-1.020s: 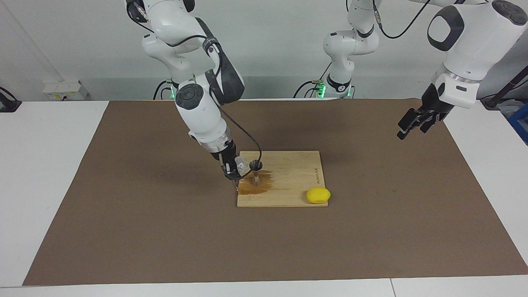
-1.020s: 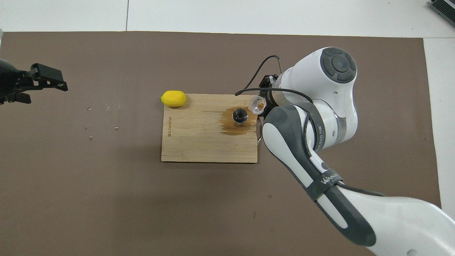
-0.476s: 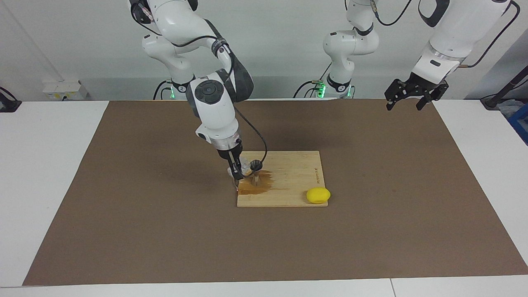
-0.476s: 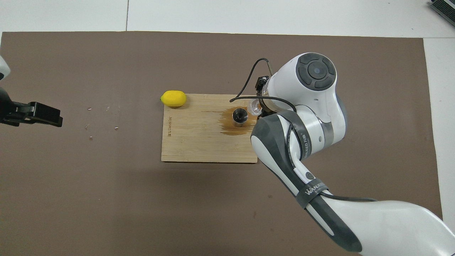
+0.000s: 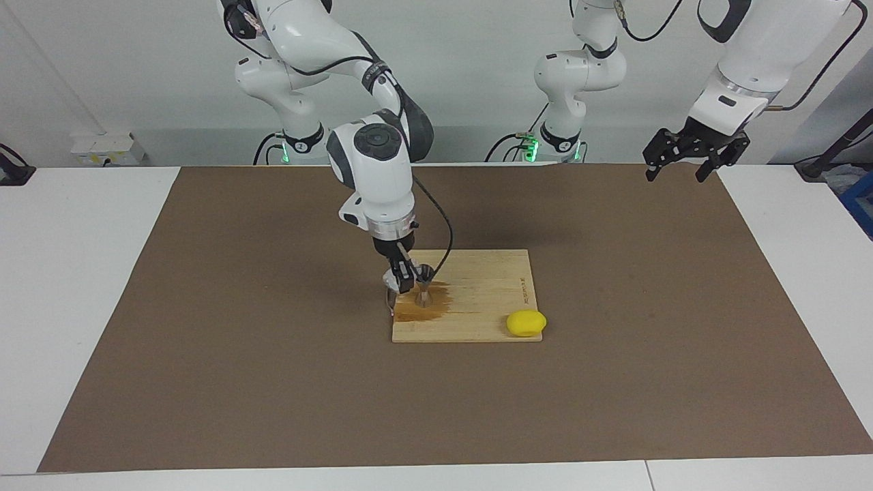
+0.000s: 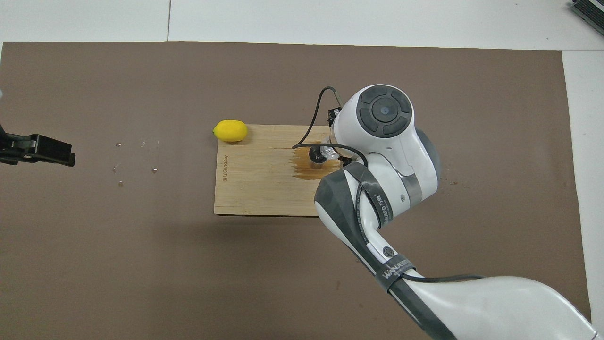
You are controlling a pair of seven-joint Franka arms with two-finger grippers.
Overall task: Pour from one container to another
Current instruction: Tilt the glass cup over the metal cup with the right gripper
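While the right gripper [image 5: 402, 281] clamps the glass tumbler [image 5: 396, 279] beside the steel jigger [image 5: 423, 290], tip it slowly; left gripper [image 5: 687, 158] waits open.

wall [image 5: 464, 82]: plain white, evenly lit | table [image 5: 82, 273]: white top — covered by a broad brown mat [image 5: 614, 341] | wall socket box [image 5: 109, 149] at the table's edge — white
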